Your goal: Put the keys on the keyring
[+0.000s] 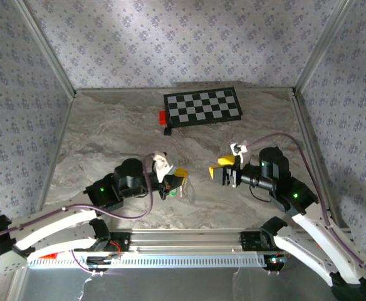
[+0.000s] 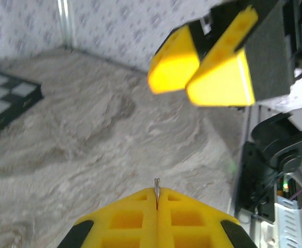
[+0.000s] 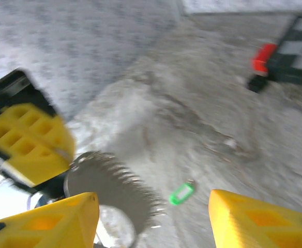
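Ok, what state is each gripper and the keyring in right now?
left gripper: shut on the keyring.
right gripper: open, gripping nothing.
keyring: pinched edge-on in the left gripper; green tag free of both grippers.
keys: cannot tell where they are; too blurred to make out.
checkerboard: lying flat on the table.

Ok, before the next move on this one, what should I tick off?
1. Left pincer shut on the keyring: ok, thin metal is pinched between its pads.
2. Right pincer open: ok, its fingers are wide apart.
3. Key in right pincer: not ok, nothing sits between its fingers.
4. Keys located: cannot tell; the views are too blurred to make one out.
5. Green tag apart from both pincers' pads: ok.
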Available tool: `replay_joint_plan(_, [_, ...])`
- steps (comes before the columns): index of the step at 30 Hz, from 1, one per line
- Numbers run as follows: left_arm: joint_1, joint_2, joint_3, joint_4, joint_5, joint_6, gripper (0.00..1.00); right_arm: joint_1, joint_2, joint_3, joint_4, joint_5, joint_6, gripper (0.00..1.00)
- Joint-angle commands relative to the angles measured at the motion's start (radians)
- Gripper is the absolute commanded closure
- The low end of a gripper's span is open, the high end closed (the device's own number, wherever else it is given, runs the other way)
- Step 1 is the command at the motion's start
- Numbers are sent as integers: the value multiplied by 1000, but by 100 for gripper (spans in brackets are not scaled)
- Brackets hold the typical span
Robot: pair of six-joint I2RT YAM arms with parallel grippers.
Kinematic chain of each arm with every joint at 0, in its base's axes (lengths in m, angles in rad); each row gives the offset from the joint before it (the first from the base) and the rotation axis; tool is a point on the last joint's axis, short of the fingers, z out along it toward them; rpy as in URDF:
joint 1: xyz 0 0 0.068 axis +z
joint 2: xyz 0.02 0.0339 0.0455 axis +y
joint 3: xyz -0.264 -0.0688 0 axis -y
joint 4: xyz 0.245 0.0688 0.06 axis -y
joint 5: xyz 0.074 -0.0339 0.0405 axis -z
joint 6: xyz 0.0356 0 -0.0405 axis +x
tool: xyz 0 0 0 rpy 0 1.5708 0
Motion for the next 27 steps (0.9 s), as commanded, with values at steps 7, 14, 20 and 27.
replay_joint_plan(7, [-4, -59, 11, 138, 216, 38, 100, 227, -17, 32, 176, -37, -186, 63])
replay_joint_plan(14, [-4, -92, 3, 246, 276, 0, 100, 330, -23, 38, 197, -23, -258, 86])
replay_joint_plan(20, [-4, -102, 2, 286, 321, -19, 100, 396, -34, 34, 232, -21, -275, 92])
replay_joint_plan(27, [-6, -102, -5, 327, 353, -36, 100, 459, -35, 32, 278, 7, -297, 90])
